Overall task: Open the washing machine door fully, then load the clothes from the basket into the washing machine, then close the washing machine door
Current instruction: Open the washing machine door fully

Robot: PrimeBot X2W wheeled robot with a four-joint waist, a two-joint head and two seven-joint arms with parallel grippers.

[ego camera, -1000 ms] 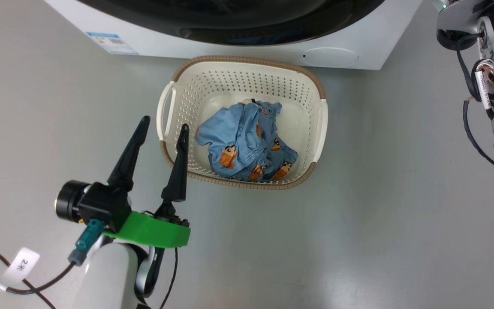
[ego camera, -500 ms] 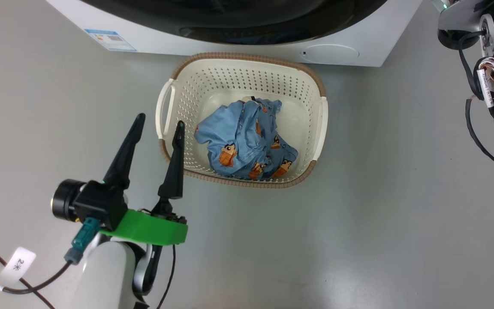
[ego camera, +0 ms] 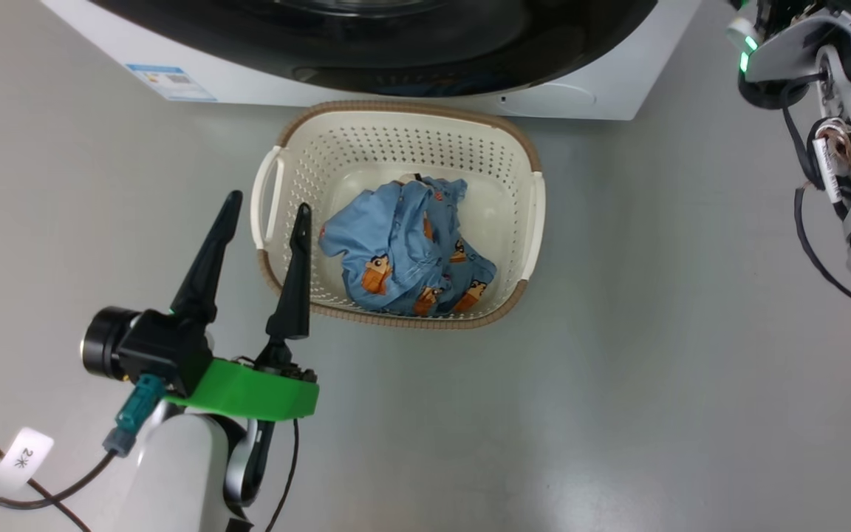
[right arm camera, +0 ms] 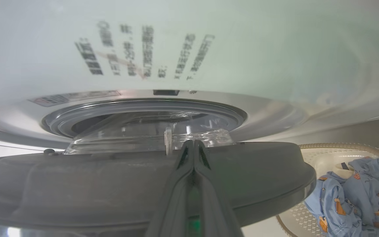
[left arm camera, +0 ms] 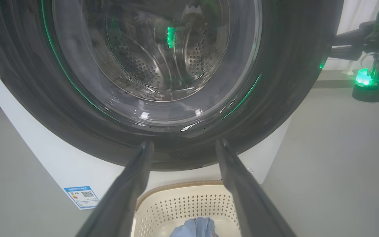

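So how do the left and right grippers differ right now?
The left gripper is open, fingers spread; the right gripper is shut, fingers pressed together. The left gripper hangs beside the basket; the right gripper's tips sit at the washing machine door's inner rim. Both have dark fingers and hold nothing.

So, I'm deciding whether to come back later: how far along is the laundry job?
Done: the washing machine door is unlatched, standing ajar from the washing machine. In hand: the shut right claw is at the door's inner rim, apparently to swing it wider. To do: the clothes lie in the basket, and the open left claw hovers empty near its rim. Loading and closing remain.
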